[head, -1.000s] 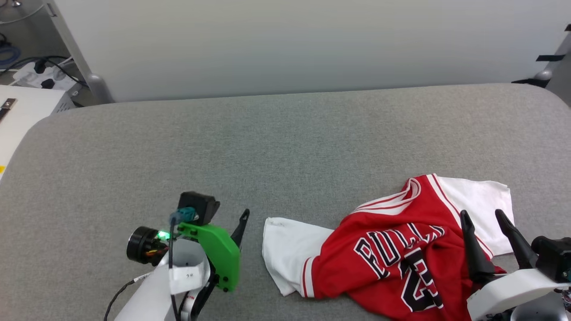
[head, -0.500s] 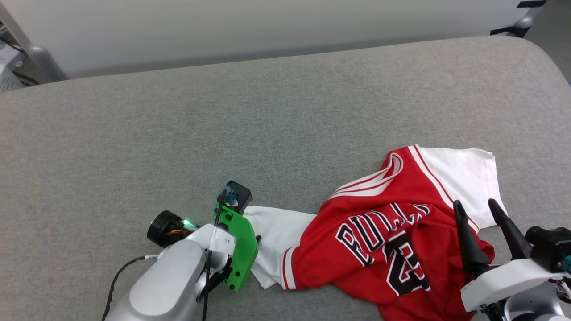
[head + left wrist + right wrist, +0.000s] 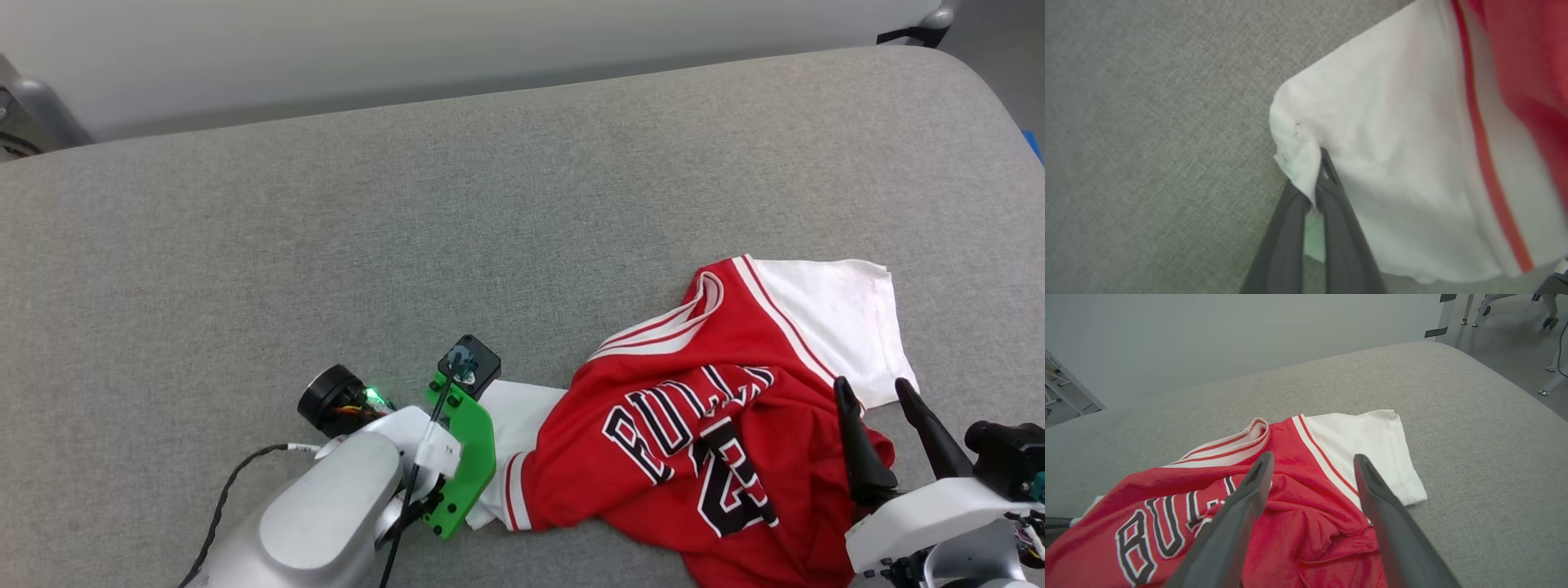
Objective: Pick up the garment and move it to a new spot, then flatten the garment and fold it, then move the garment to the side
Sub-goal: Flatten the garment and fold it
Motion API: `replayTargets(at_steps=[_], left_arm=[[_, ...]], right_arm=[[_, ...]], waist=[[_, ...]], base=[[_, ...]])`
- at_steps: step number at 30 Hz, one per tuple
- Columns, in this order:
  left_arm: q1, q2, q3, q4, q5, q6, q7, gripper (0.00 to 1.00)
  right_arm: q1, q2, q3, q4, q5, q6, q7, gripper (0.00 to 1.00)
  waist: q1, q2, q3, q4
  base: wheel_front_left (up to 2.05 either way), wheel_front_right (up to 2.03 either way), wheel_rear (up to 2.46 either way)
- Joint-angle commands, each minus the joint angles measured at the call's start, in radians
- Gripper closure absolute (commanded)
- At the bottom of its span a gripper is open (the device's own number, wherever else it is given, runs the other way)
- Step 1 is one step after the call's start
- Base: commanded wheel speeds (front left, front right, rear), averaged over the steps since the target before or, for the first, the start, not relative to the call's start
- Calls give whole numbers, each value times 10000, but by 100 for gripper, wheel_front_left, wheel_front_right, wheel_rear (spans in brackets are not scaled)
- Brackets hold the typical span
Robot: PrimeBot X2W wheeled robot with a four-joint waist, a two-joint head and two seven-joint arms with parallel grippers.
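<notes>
Toward the near right of the grey tabletop (image 3: 326, 204) lies the garment (image 3: 694, 457), crumpled and chest side up, with its black, white-edged lettering (image 3: 678, 416) facing the head camera. Its striped collar (image 3: 678, 327) is on the far side. The right-hand sleeve (image 3: 833, 318) spreads flat and white at the far right. The left-hand sleeve (image 3: 522, 408) reaches out toward the left arm.

The left end effector (image 3: 1312, 179) is clenched on the outer corner of that left-hand sleeve. In the left wrist view its two dark fingers (image 3: 1339, 228) are pressed together, with a bunched fold of white hem caught between them near the tips. The rest of the sleeve lies flat on the tabletop just beyond, and the red stripe and red body run off to the right of that view. In the head view a green bracket (image 3: 469, 457) on this wrist covers the sleeve's edge.

The right end effector (image 3: 872, 390) is released, with its fingers spread well apart and nothing between them. It sits at the garment's near right, over the red cloth just beside the seam with the right-hand sleeve. Its tips do not touch the fabric.
</notes>
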Motion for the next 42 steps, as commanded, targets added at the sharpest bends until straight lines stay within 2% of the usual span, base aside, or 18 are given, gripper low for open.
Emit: replayTargets(at_steps=[1,6,11,16,17,23,29,35,42], left_arm=[[452,61,-12,208,-26,212,-211,100],[758,251,728,-229,-231,1048,-1319,100],[1129,634,1318,-905,-445,1612,-1933,100],[1457,1085,1661,-1949,-481,2079,-2113,100],[1578,1265,1745,-2639,-454,2282,-2086,100],[1508,1341,1757,-3691,-346,2500,-2011,100],[1184,1276,1765,-4239,-212,2597,-2054,100],[901,1142,1773,-4534,-180,2601,-2181,100],[779,1089,1773,-4646,-167,2634,-2305,100]], right_arm=[[-142,21,-60,67,64,-6,20,0],[-231,28,-442,373,394,-6,160,0],[-590,-154,-963,1195,847,-6,436,0],[-1474,-856,-1685,2672,1356,-6,1369,0],[-2168,-1580,-1876,3750,1595,-6,2634,0],[-3841,-2835,-1736,5383,1994,-6,4706,0],[-5422,-3603,-1236,6694,2076,-6,5848,0],[-6521,-3954,-1025,7912,1759,-6,6111,0],[-6846,-3761,-665,9285,1799,-6,6481,0]], waist=[[0,-1,-140,140],[0,-1,-426,450],[0,-1,-644,745],[0,-1,-714,1020],[0,-1,-595,1241],[0,-1,-39,1674],[0,-1,692,2029],[0,-1,1275,2310],[0,-1,1605,2390]], base=[[0,0,0],[0,0,0],[0,0,0],[0,0,0],[0,0,0],[0,0,0],[0,0,0],[0,0,0],[0,0,0]])
